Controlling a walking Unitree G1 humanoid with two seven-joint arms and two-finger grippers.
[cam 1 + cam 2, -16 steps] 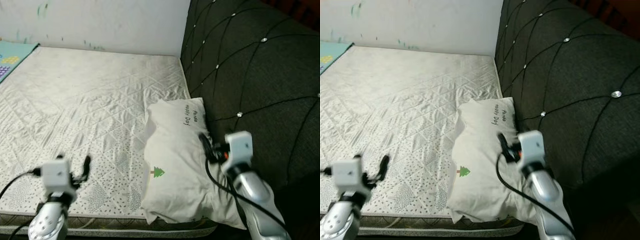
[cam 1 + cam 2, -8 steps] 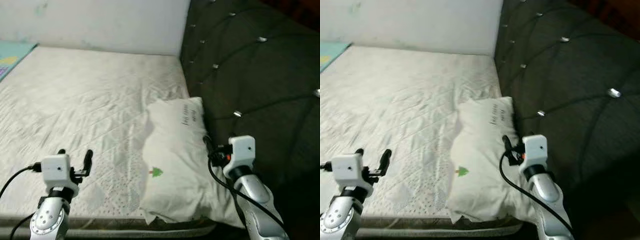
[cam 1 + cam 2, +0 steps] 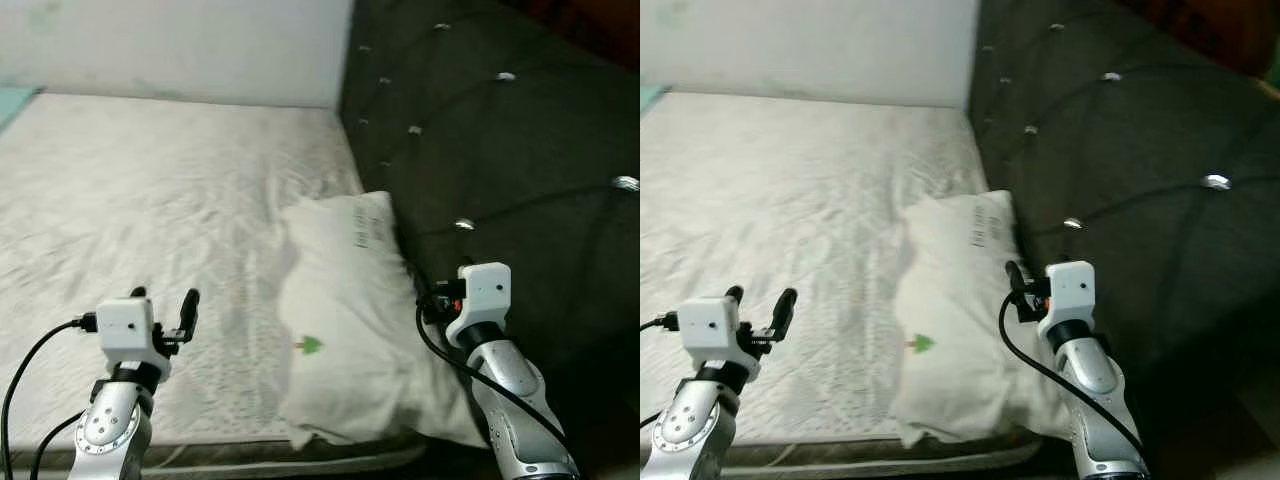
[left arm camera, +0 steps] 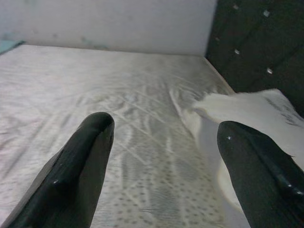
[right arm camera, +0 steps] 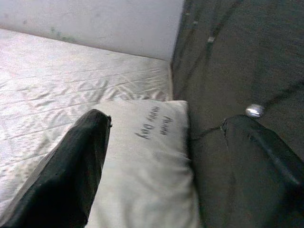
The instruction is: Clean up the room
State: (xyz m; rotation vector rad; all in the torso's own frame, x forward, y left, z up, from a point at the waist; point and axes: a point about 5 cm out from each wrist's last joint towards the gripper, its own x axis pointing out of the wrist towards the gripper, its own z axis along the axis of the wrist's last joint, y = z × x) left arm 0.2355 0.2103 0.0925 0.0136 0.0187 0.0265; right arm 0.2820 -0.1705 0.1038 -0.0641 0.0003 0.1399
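Both arms have risen slightly as the camera swung right. Left gripper (image 3: 160, 305) hovers over the mattress (image 3: 150, 200), fingers spread. One pillow (image 3: 345, 320) lies against the headboard (image 3: 500, 150). Right gripper (image 5: 161, 156) hangs at the pillow's right edge, fingers spread, empty.

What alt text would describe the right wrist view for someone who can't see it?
A white pillow with printed lettering lies on a quilted mattress against a dark tufted headboard, framed by the right gripper's two open black fingers.
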